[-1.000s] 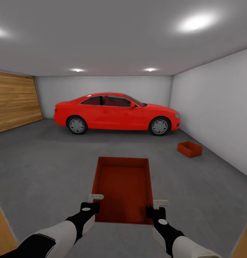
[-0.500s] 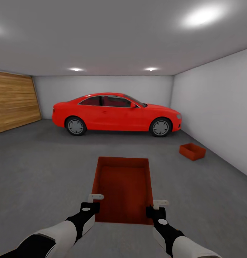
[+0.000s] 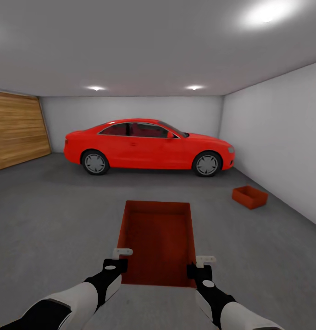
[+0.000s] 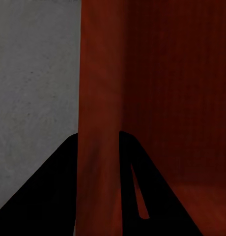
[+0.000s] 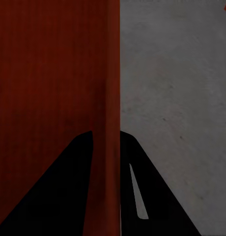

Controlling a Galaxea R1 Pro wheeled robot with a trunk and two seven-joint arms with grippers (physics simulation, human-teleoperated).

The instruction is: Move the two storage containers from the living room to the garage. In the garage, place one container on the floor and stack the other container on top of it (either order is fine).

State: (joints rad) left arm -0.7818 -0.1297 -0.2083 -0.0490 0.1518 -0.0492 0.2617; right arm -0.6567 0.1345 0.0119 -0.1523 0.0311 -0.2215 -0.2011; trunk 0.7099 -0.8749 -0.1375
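Grey mottled concrete floor (image 3: 61, 215), red car (image 3: 148, 146) standing at its far end, small red-orange storage container (image 3: 249, 196) resting near the right wall

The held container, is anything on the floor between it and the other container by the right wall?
Nothing visible does. Bare concrete floor lies between the held container and the other container near the right wall. The red car stands farther back.

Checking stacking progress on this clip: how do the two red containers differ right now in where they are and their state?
The carried container is held off the floor, the left gripper and right gripper each clamped on a side wall; the far container rests on the grey floor near the right wall, ungripped. The carried one points straight ahead; the far one sits angled. Both are red-orange, open-topped and look empty.
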